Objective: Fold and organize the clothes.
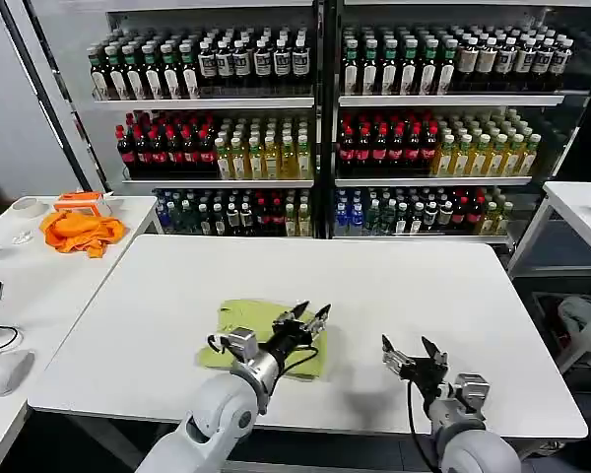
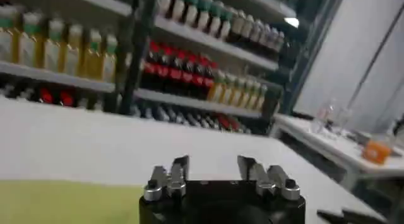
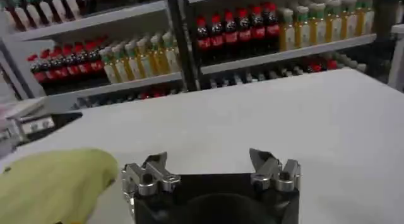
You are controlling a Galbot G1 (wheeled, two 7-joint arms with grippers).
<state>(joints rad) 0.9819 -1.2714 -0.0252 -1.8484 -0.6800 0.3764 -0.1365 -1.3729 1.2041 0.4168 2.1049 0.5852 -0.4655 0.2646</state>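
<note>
Shelves of bottled drinks (image 1: pixel 305 118) fill the background behind a white table (image 1: pixel 394 286). Low and left of centre in the head view, a folded lime T-shirt (image 1: pixel 241 330) lies flat on that table. Above it sits the left gripper (image 1: pixel 305 317), fingers spread apart and gripping nothing. Further right, over bare tabletop near the bottom of the frame, the right gripper (image 1: pixel 411 351) is likewise spread wide and unladen. An orange cloth (image 1: pixel 79 231) lies on a side table (image 1: pixel 39 286) at the left edge.
</note>
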